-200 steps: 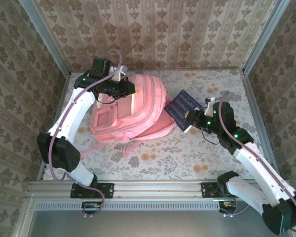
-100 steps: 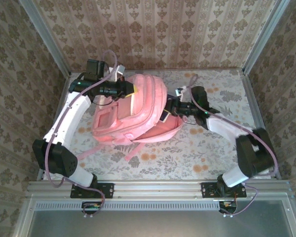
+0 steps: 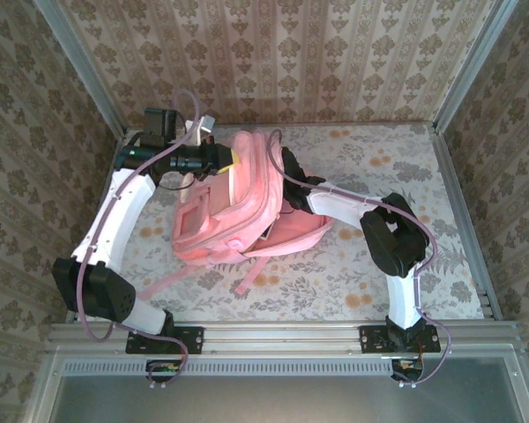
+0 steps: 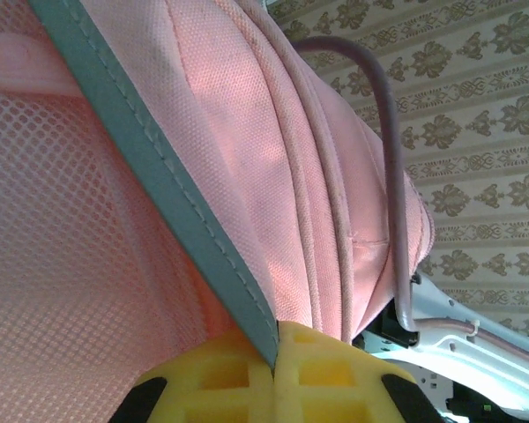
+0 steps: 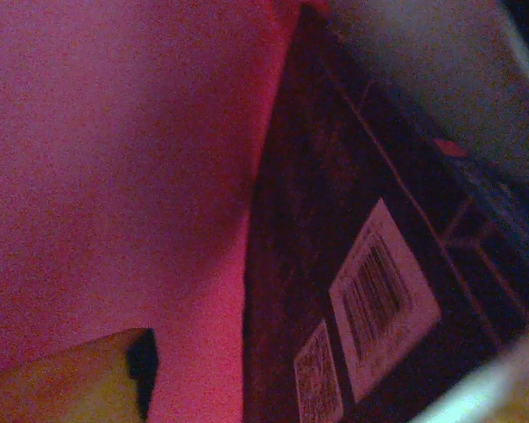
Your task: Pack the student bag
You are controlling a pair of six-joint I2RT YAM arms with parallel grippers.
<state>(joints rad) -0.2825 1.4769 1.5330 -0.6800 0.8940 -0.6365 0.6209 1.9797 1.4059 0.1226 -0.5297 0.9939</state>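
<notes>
The student bag (image 3: 234,207) lies on the table (image 3: 361,273), its opening edge pinched tight by the left gripper (image 4: 275,352). The right gripper (image 3: 285,176) is inside it beside a dark book (image 5: 370,300); whether it holds the book I cannot tell. Probably the book is being put in; next, the arm should withdraw without dragging it out.

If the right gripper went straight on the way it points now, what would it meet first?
Most likely the dark book with white barcode labels, lying inside the large pink fabric student bag; possibly the bag's pink lining beside it. Depth is unclear in the wrist view.
</notes>
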